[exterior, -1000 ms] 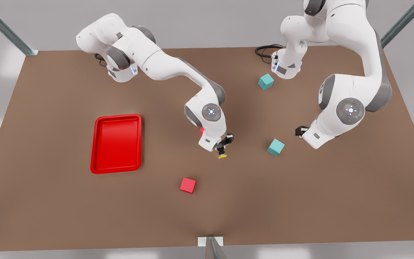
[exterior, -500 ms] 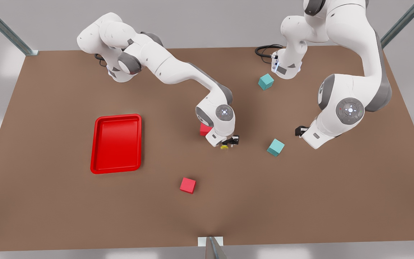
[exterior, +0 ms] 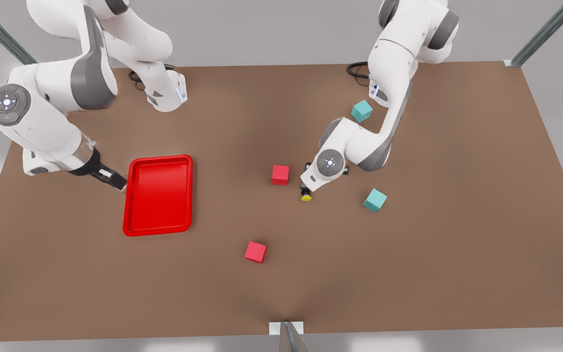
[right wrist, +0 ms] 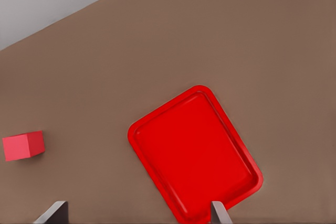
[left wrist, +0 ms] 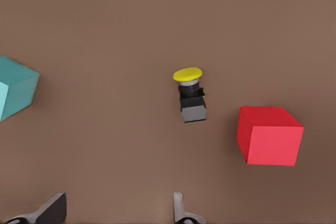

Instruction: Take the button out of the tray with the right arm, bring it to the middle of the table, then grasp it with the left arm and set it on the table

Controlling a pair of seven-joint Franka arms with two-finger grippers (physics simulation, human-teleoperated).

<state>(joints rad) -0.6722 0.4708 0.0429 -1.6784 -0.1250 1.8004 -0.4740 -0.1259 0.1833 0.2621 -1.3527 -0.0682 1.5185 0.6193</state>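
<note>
The button (exterior: 306, 195) lies on its side on the brown table (exterior: 408, 254) near the middle, yellow cap toward the front. In the left wrist view the button (left wrist: 191, 98) rests free on the table, apart from the fingertips (left wrist: 181, 211). My left gripper (exterior: 309, 182) hangs just over it, open and holding nothing; its own view shows the left gripper (left wrist: 118, 213) wide open. The red tray (exterior: 159, 195) sits on the front view's left with nothing in it. My right gripper (exterior: 113, 178) waits open at the tray's left rim; the tray (right wrist: 194, 156) lies under the right gripper (right wrist: 136, 216).
One red cube (exterior: 280, 174) sits close to the button on its left, and another red cube (exterior: 255, 252) lies nearer the front. A teal cube (exterior: 375, 200) lies to the button's right, a second teal cube (exterior: 361, 111) by the left arm's base.
The right arm let go of the button and swung back to the tray's left side. The left arm came in over the button, which now lies on the table.
</note>
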